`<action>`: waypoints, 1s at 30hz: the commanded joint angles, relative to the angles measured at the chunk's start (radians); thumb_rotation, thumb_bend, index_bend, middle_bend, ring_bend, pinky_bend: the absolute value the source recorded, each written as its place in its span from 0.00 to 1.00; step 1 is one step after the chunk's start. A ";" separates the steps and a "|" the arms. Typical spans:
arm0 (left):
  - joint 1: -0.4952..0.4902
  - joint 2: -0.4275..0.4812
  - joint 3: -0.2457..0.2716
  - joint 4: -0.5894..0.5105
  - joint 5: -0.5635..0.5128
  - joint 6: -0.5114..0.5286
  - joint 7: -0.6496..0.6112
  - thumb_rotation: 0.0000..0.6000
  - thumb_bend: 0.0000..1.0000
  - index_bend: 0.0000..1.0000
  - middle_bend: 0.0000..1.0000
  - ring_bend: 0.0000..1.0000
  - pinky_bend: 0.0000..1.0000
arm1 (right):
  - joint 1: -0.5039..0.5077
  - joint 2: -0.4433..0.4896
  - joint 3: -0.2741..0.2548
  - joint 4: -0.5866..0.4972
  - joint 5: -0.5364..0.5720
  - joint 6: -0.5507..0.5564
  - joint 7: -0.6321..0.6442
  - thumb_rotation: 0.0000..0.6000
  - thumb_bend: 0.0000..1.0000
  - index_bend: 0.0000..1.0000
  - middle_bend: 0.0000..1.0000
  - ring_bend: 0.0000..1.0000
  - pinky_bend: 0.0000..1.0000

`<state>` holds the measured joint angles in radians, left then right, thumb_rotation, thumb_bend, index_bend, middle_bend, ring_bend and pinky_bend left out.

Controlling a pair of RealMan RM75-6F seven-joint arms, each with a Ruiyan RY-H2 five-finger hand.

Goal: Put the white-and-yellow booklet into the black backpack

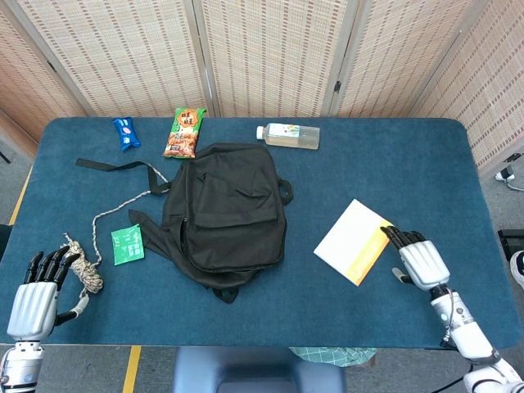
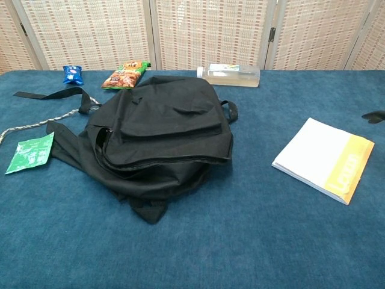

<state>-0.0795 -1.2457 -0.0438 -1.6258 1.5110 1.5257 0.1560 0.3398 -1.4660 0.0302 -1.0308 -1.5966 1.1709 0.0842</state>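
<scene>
The white-and-yellow booklet (image 1: 355,241) lies flat toward the worktop's (image 1: 393,164) right front, bare blue between it and the black backpack (image 1: 225,209) at centre. The right hand (image 1: 417,260), fingers spread and holding nothing, reaches its yellow edge. The left hand (image 1: 37,291) rests spread at the front-left corner beside a coiled rope (image 1: 84,270).

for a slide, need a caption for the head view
Right hand open beside the white-and-yellow booklet, black backpack lying nearby.
</scene>
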 commanded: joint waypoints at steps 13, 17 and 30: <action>-0.002 0.003 -0.001 -0.011 -0.009 -0.008 0.017 1.00 0.26 0.21 0.13 0.13 0.00 | 0.091 -0.155 -0.037 0.222 -0.031 -0.057 0.078 1.00 0.29 0.09 0.16 0.23 0.25; -0.001 0.003 -0.002 -0.011 -0.013 -0.008 0.017 1.00 0.26 0.21 0.13 0.13 0.00 | 0.104 -0.168 -0.039 0.242 -0.029 -0.063 0.086 1.00 0.29 0.09 0.16 0.23 0.25; 0.002 0.007 -0.003 -0.012 -0.014 -0.003 0.013 1.00 0.26 0.21 0.13 0.13 0.00 | 0.142 -0.165 -0.032 0.236 -0.012 -0.078 0.082 1.00 0.29 0.11 0.18 0.25 0.25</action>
<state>-0.0775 -1.2384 -0.0463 -1.6383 1.4974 1.5229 0.1692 0.4799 -1.6332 -0.0028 -0.7926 -1.6093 1.0929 0.1676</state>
